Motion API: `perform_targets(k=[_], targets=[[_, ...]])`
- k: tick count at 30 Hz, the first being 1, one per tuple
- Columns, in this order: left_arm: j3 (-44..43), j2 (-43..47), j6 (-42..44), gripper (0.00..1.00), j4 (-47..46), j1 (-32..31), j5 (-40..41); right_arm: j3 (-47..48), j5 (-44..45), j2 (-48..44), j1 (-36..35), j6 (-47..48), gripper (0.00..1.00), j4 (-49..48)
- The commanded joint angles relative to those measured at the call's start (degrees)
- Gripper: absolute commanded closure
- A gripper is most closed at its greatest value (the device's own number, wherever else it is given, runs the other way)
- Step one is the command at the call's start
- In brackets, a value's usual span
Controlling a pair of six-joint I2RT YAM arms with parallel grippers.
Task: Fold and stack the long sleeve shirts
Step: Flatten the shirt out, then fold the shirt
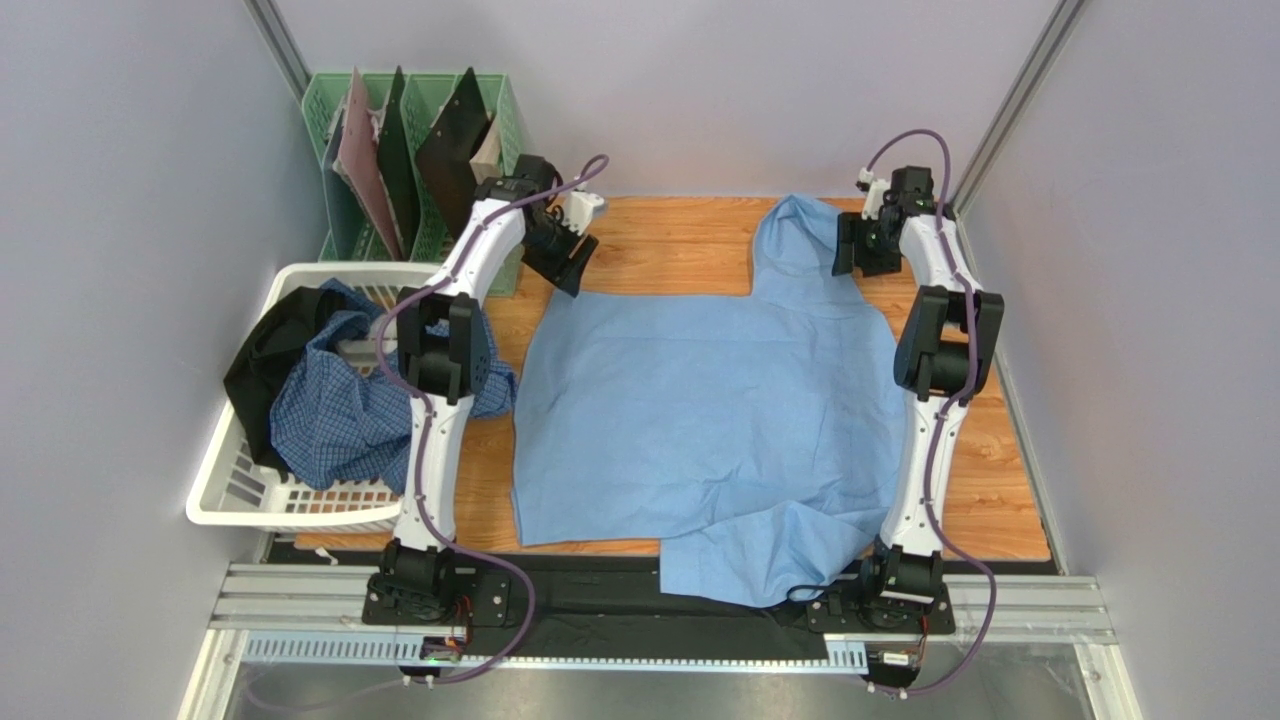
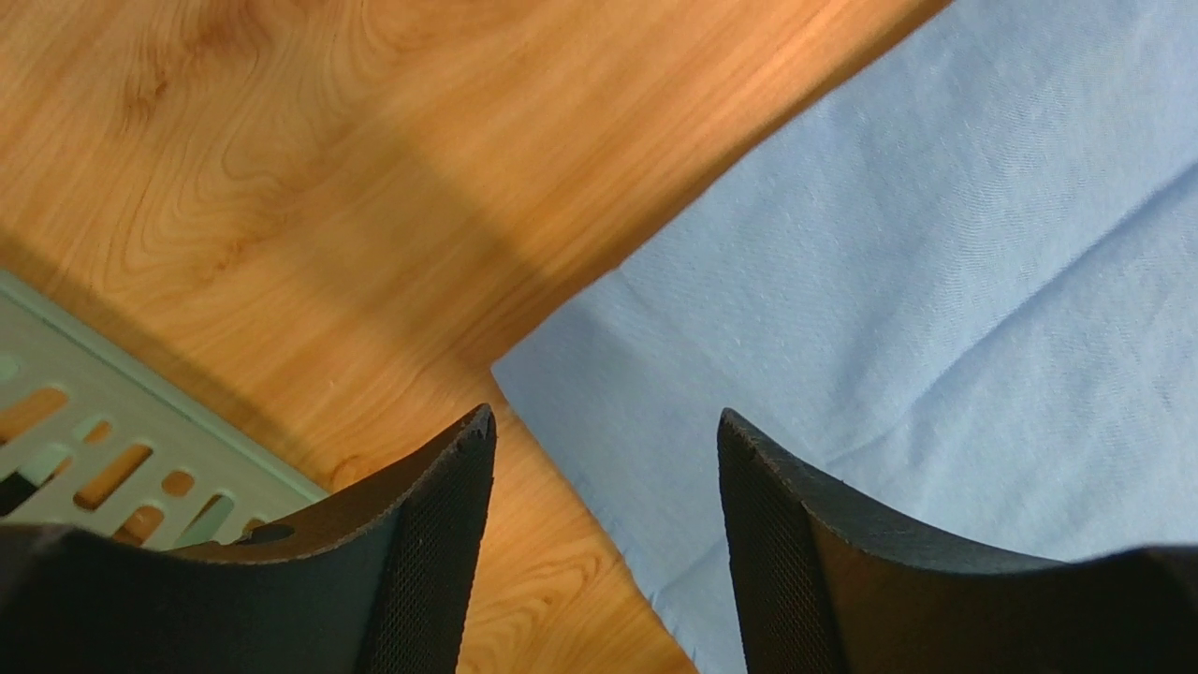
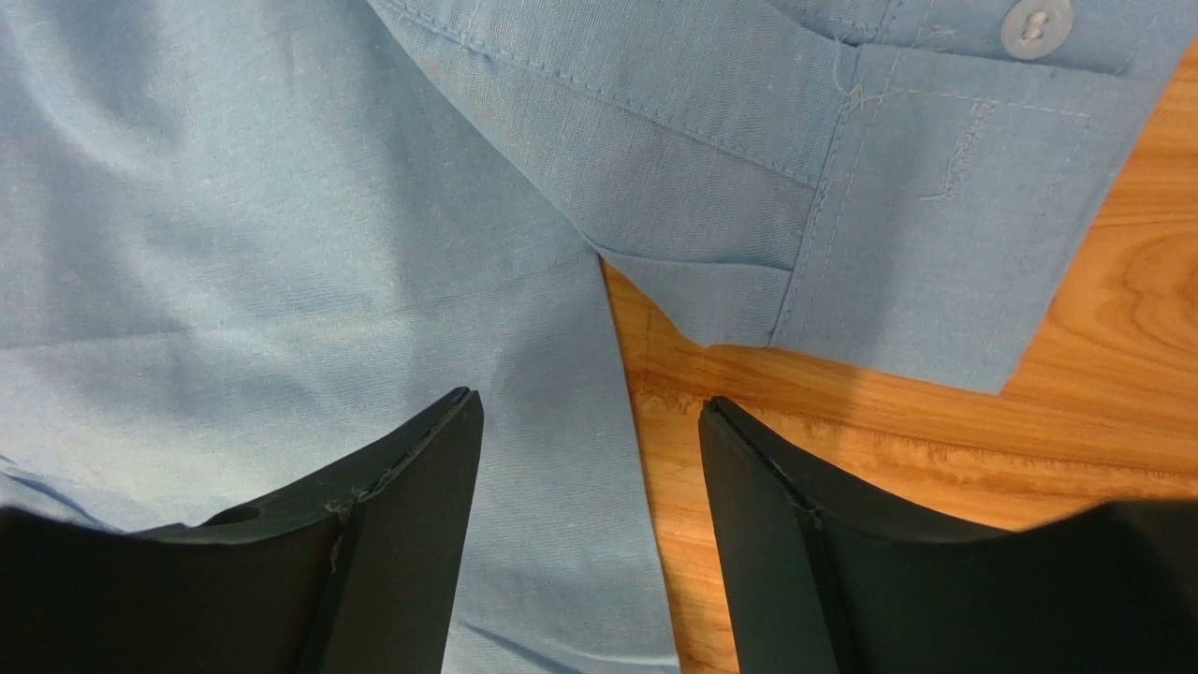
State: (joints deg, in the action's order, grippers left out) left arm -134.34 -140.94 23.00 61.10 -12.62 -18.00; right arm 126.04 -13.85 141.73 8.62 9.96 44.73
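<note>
Flat across the wooden worktop (image 1: pixel 661 240) lies the plain light blue cloth shirt (image 1: pixel 706 405), its lower edge hanging over the near edge between the arm bases. From the left wrist, a sharp far-left corner of that shirt (image 2: pixel 900 281) sits just ahead of the left jaws, and the cloth's edge runs down through the gap between them. Those black jaws are spread, with finely ridged inner faces and nothing pinched; whether they touch the cloth I cannot tell.

The right jaws are near the shirt's far right side. They are spread too and hold nothing. Below them a sleeve edge crosses the gap, and ahead of them lies a stitched cuff (image 3: pixel 914 211) with a pale round button (image 3: pixel 1037 24) on bare wood grain.

Left of the worktop, a white slotted plastic basket (image 1: pixel 226 495) holds the crumpled blue-and-white small-checked shirt (image 1: pixel 338 413) beside a black cloth (image 1: pixel 278 353).
</note>
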Motion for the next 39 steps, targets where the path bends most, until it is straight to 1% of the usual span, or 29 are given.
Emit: perform_targets(k=[1,6,12,16,18,21,22,23,26,30,36,39], targets=[[-3.64,-2.32,0.99,0.33,1.74,0.14,-1.34,4.04,-0.92,2.06,-0.98,1.20,0.39,4.04],[-3.56,-2.93,2.75,0.34,2.44,0.14,-1.60,5.71,-0.39,3.72,-1.68,2.43,0.42,6.77],[-3.29,-2.49,2.84,0.34,2.27,0.32,-1.43,6.68,3.73,5.66,-3.79,4.63,0.49,10.81],[-3.38,-2.75,3.10,0.35,2.09,0.84,-2.56,7.29,5.50,6.01,-4.49,4.90,0.69,11.08],[-3.38,-2.67,3.36,0.36,1.92,1.46,-4.76,7.47,6.02,6.01,-4.49,5.07,0.75,10.91],[-3.73,-2.76,4.06,0.40,1.65,2.43,-8.45,7.29,6.46,5.66,-4.49,5.42,0.88,10.20],[-3.99,-2.84,4.07,0.41,1.39,2.69,-8.80,7.38,6.55,5.57,-4.49,5.43,0.98,9.94],[-4.52,-3.11,4.24,0.43,1.39,2.86,-9.07,7.38,6.64,5.49,-4.49,5.43,1.00,9.85],[-5.66,-3.98,4.94,0.46,1.83,2.95,-10.03,7.29,6.90,5.40,-4.49,5.60,1.00,9.59],[-5.84,-4.78,5.56,0.47,2.53,2.95,-10.30,6.68,7.43,4.87,-4.49,6.13,1.00,8.80],[-7.07,-6.18,5.30,0.47,0.95,2.69,-6.97,6.24,7.52,4.61,-4.49,6.83,1.00,8.53],[-6.98,-6.80,7.92,0.49,1.56,1.82,-3.37,6.24,7.52,4.61,-4.40,7.01,1.00,8.53]])
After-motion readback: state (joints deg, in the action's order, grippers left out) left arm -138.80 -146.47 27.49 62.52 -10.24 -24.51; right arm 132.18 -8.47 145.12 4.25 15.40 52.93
